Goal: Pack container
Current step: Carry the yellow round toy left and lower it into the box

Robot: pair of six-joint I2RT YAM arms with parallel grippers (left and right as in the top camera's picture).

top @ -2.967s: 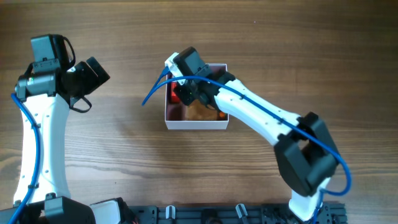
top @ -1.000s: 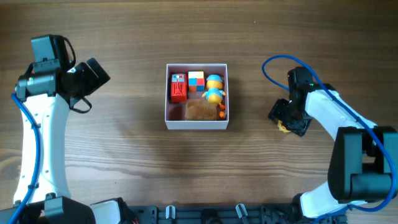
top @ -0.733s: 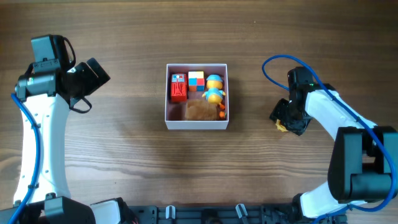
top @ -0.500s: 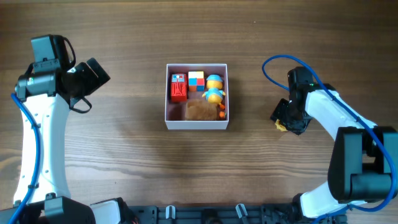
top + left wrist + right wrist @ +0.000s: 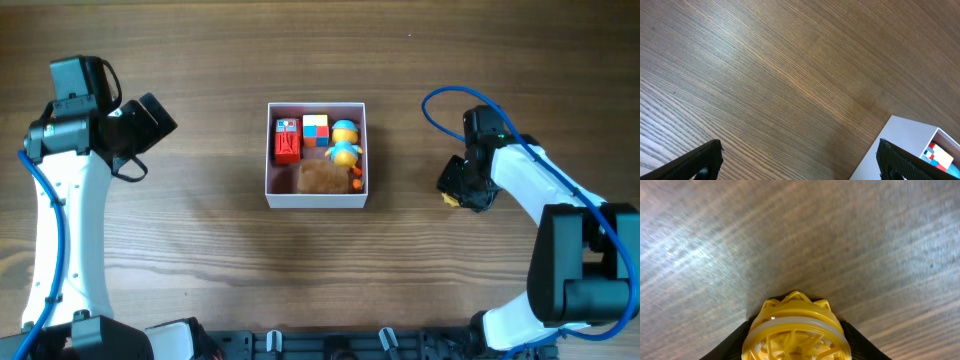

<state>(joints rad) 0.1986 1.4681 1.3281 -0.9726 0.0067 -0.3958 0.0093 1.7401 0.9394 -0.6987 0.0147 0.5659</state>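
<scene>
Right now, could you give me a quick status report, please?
Left tool open, clear of container. Right tool clamped on yellow toy, right of container. Container holds toys. Nothing between.

Smooth wood-grain table (image 5: 200, 250), thin white card-like container (image 5: 316, 200), glossy yellow plastic toy (image 5: 796, 330).

The table (image 5: 300, 280) is brown wood with streaky grain. At centre frame, the container (image 5: 316, 201) is white outside and dusty pink inside. In it are a red block (image 5: 287, 142), a red-yellow-blue checkered cube (image 5: 315, 130), a blue-and-yellow figure (image 5: 345, 140) and a tan fuzzy toy (image 5: 320, 177). Low in the right wrist view, a yellow lattice toy (image 5: 796, 327) carries a white band.
</scene>
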